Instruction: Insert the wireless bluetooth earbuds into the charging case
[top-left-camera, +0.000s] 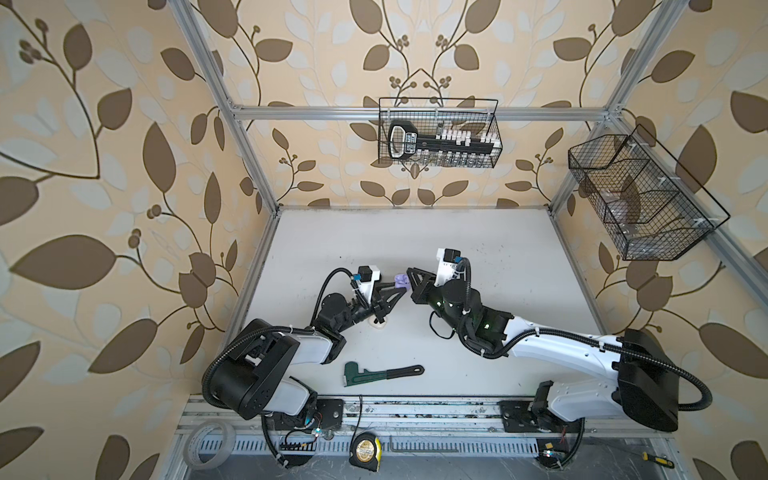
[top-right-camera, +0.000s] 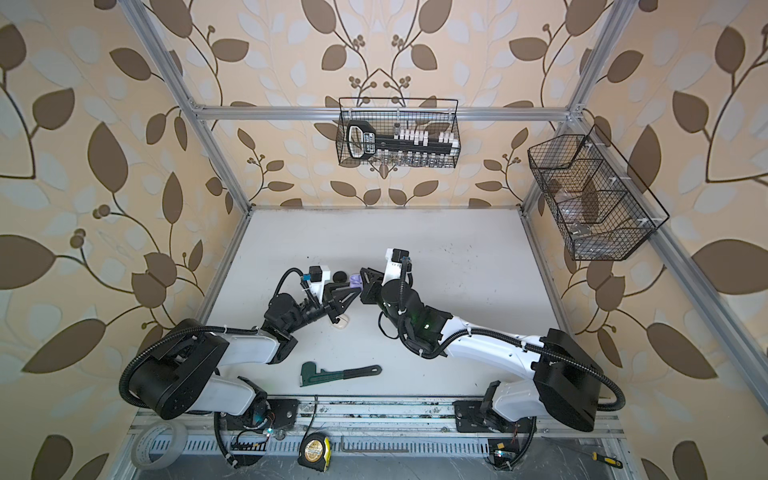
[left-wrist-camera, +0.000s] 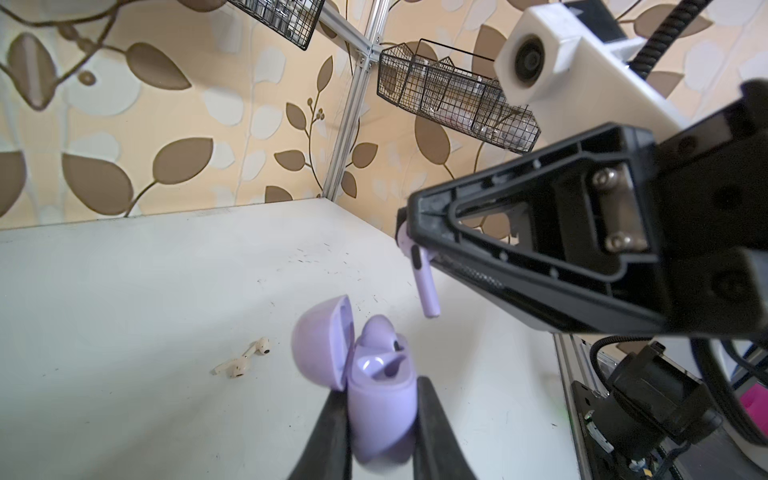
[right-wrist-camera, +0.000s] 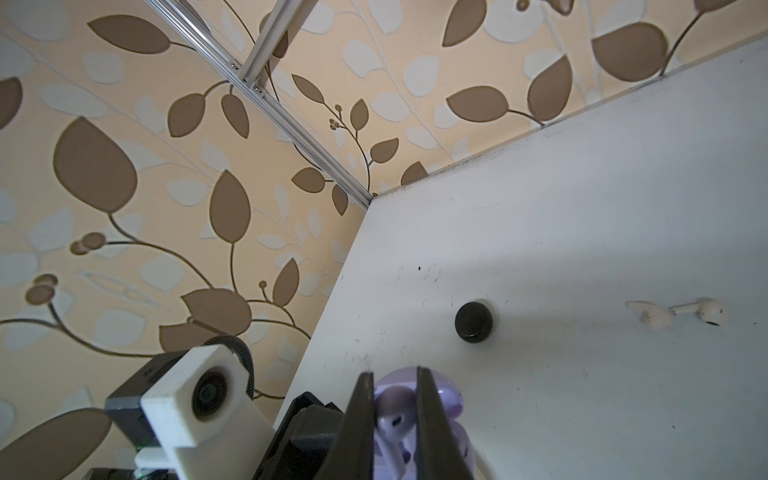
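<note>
Indoors, leafy walls (top-left-camera: 124, 166), white table (top-left-camera: 498, 232); left pincer (left-wrist-camera: 382, 419) clamping lilac case (left-wrist-camera: 386, 390), right pincer (right-wrist-camera: 395, 384) earbud (right-wrist-camera: 392, 419).

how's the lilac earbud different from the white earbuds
The lilac earbud is pinched in the right gripper, off the table, stem pointing toward it; the white earbuds lie flat on the table, untouched. One is lilac, the pair off-white. Both are small stemmed buds.
</note>
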